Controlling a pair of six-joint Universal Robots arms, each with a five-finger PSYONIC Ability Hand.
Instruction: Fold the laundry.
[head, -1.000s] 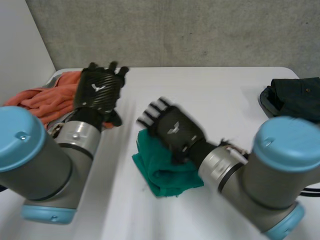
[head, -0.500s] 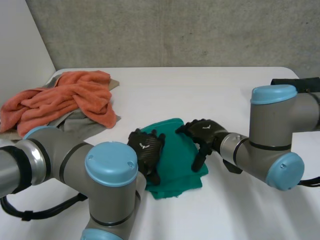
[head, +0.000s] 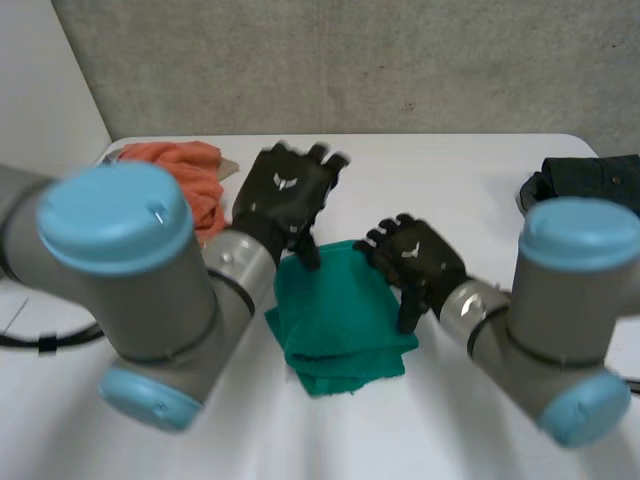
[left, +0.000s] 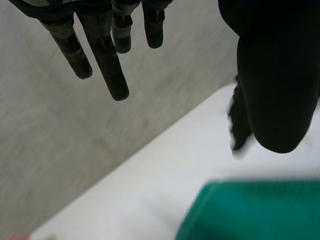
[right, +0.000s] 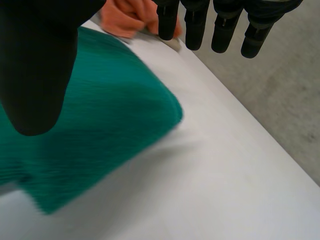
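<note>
On the white tabletop (head: 450, 170) lies a folded green cloth (head: 340, 320). The left hand (head: 285, 190) and the right hand (head: 415, 257) hover at its edges, fingers straight and spread.

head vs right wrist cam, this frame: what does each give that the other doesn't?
Head extra: left hand, both arms, a dark garment at the table's right edge. Right wrist extra: right hand from its palm side, straight fingers spread from the thumb, holding nothing. Shared: right hand, folded green cloth, orange towel, white table.
</note>
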